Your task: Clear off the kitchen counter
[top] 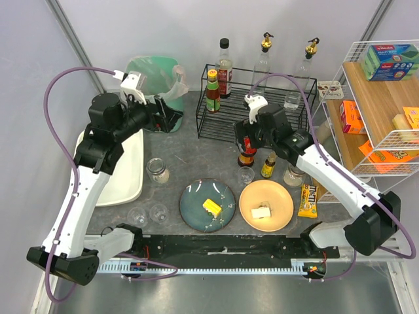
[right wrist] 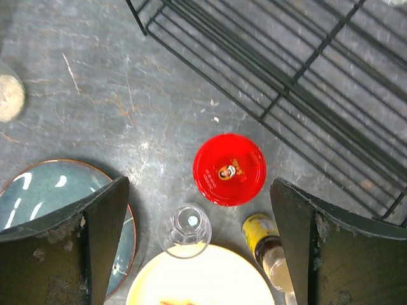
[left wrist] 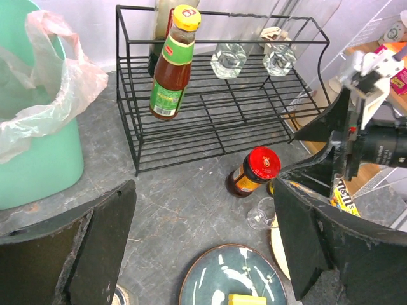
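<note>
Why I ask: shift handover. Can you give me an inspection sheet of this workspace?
Surface: kitchen counter, dark grey stone, crowded.
Job's things: blue plate, yellow plate, each with a food piece; red-lidded jar; small glass.
Clutter: sauce bottle in black rack; candy packet.
End effectors: left end effector open, empty; right end effector open over red-lidded jar.
Cables: purple cable loops off each arm.
Surroundings: green bin, white tub, wire shelf.

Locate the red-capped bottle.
Right wrist view: the red-capped bottle stands on the kitchen counter under the right gripper, between the wire rack and a glass.
</note>
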Robot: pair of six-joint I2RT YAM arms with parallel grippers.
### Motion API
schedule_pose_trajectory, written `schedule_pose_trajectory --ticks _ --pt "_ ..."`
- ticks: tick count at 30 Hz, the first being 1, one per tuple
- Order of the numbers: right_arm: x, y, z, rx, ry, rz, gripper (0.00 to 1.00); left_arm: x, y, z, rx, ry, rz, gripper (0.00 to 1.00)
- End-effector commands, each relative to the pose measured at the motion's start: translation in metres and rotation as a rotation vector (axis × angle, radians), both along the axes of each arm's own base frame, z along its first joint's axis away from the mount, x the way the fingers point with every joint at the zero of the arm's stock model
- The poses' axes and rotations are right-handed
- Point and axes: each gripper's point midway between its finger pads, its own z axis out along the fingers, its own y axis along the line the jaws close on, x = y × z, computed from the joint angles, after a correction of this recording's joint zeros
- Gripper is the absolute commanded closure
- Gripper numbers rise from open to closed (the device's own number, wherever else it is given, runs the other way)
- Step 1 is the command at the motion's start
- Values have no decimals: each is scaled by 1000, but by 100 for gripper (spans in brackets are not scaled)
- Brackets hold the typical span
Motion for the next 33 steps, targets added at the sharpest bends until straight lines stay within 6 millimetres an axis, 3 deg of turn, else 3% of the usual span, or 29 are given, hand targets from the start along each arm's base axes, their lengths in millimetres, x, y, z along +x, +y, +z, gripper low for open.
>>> schedule_pose_trajectory --ticks 1,9,21,28,33 --pt "-6 -11 -14 2 42 -74 2 1 -10 8 -51 -14 -40 6" --pt "1 -13 -56 -51 133 -139 2 5 -10 14 -61 -23 -29 7" --pt "16 -20 -99 -115 171 -231 5 5 -5 14 -48 -26 -4 7" --pt "22 -7 -108 -99 170 -181 24 4 -3 10 -43 -15 2 7" --pt "25 -1 -101 -77 156 -170 58 2 -2 11 -43 -20 8 7"
